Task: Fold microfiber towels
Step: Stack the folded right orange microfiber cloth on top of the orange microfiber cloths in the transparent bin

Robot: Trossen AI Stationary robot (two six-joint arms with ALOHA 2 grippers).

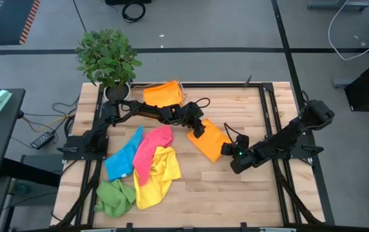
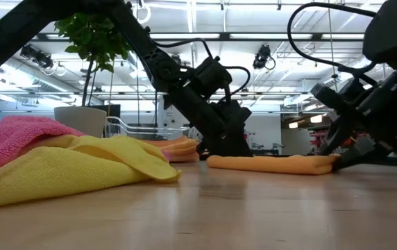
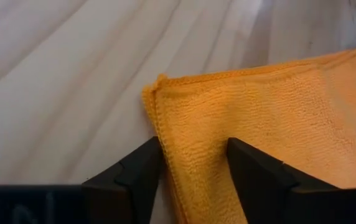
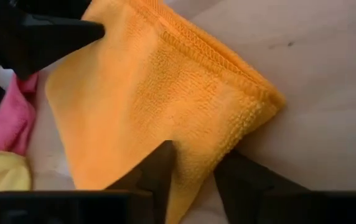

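A folded orange towel (image 1: 211,140) lies flat on the wooden table's middle. My left gripper (image 1: 199,131) is down at its far-left end, open, with the towel's edge strip (image 3: 193,149) between the fingers. My right gripper (image 1: 231,153) is down at the near-right end, also open, with the edge of the towel (image 4: 193,149) in the gap. In the low view the orange towel (image 2: 275,164) rests level between both grippers. Blue (image 1: 123,158), pink (image 1: 151,149), yellow (image 1: 157,175) and green (image 1: 115,196) towels lie loose at the near left. My left gripper straddles the towel's edge near a corner (image 3: 159,87). One fingertip (image 3: 252,168) sits on top of the cloth, the other (image 3: 144,168) beside the hem on the table. It comes slanting down. The towel stays flat. My right gripper straddles the folded edge at the towel's near-right end. One fingertip (image 4: 159,165) lies over the cloth, the other (image 4: 237,174) at the hem beside the bare table. It slants down. The cloth lies flat, not bunched.
A second folded orange towel (image 1: 163,93) lies in a clear tray at the far edge. A potted plant (image 1: 109,58) stands at the far-left corner. Bare wood (image 1: 236,193) shows at the near right.
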